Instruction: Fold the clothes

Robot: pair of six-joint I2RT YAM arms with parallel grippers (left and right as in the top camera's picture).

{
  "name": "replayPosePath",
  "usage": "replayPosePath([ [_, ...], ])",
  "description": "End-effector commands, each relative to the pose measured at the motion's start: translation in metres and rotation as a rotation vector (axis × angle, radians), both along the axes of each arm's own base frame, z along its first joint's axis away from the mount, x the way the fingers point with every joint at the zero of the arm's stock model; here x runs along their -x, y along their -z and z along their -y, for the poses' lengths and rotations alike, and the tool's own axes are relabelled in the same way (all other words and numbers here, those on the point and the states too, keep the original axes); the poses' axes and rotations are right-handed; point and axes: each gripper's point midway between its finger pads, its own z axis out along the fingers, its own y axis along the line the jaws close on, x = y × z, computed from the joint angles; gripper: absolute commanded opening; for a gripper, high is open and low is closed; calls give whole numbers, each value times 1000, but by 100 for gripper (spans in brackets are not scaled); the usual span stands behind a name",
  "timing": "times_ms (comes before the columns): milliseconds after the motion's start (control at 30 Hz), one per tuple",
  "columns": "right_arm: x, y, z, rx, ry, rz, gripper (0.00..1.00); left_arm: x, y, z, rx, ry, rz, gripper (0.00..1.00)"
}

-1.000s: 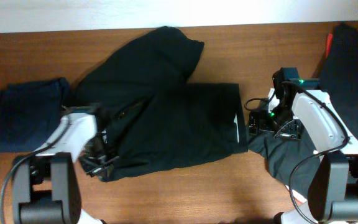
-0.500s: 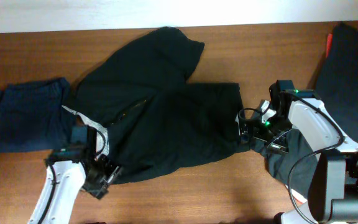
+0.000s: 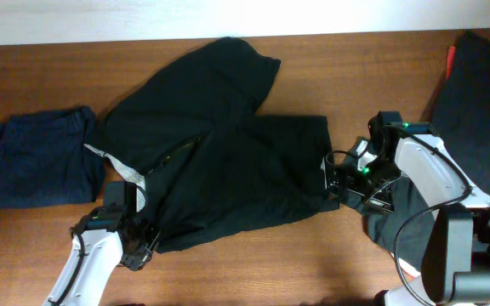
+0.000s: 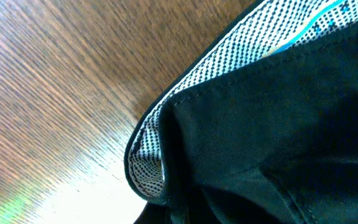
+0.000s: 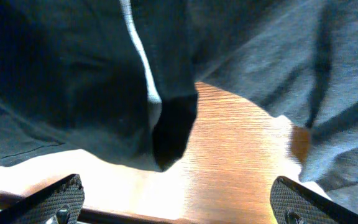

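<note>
A black garment (image 3: 219, 161) of matt, smooth woven cloth lies on a wooden surface (image 3: 58, 76) with clear grain and a soft sheen. Its waistband lining (image 4: 166, 118) is finely dotted white cloth. At left, matt navy cloth (image 3: 37, 157). At right, creased grey cloth (image 5: 291, 62). The right tool (image 5: 179, 200) has dark, ridged fingertips (image 5: 61, 194).

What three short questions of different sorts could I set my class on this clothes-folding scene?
1. True or false: the black trousers already lie neatly folded.
2. What lies on the table to the left of the trousers? A) a folded navy garment B) a red towel C) a shoe
3. Fill in: in the right wrist view, the right pincer has its jaws ____.
Key: 1 false, they are spread out; 2 A; 3 open.
</note>
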Motion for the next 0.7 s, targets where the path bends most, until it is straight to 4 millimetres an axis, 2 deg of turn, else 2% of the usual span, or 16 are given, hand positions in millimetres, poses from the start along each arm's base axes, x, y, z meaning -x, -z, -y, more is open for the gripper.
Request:
replayPosePath([
  [0, 8, -1, -19, -56, -13, -10, 99, 21, 9, -4, -30, -1, -64, 1],
  [67, 11, 7, -28, -54, 2, -18, 98, 34, 8, 4, 17, 25, -114, 1],
  [100, 10, 15, -33, -58, 35, -15, 91, 37, 7, 12, 61, 64, -122, 1],
  [133, 9, 21, -34, -54, 58, -9, 75, 39, 7, 13, 69, 73, -130, 1],
  [200, 15, 32, -34, -50, 81, -16, 57, 39, 7, 12, 67, 84, -126, 1],
  [233, 11, 36, -34, -52, 80, 6, 38, 39, 7, 13, 67, 91, -125, 1],
  [300, -13, 42, -27, -9, 74, 117, 4, 38, 7, 13, 71, 128, -121, 1],
  [333, -15, 40, -23, -2, 75, 123, 4, 37, 3, 16, 87, 165, -118, 0],
  [367, -24, 27, -14, -5, 67, 150, 4, 24, -13, 19, 101, 299, -76, 0],
  [433, -46, -27, 14, 4, 94, 267, 4, -5, -54, 22, 104, 503, 14, 0],
  [467, -56, -67, 34, 37, 127, 359, 4, -24, -85, 21, 82, 566, 75, 0],
  [500, -60, -116, 57, 92, 177, 470, 4, -44, -121, 20, 54, 613, 148, 0],
  [533, -55, -156, 67, 118, 158, 573, 4, -58, -160, 20, 30, 618, 214, 0],
  [567, -45, -171, 71, 155, 159, 604, 4, -55, -185, 22, 39, 619, 224, 0],
  [600, -36, -178, 76, 198, 165, 617, 4, -44, -196, 26, 72, 619, 201, 0],
  [667, -16, -191, 97, 332, 198, 636, 4, -6, -204, 30, 128, 613, 90, 0],
])
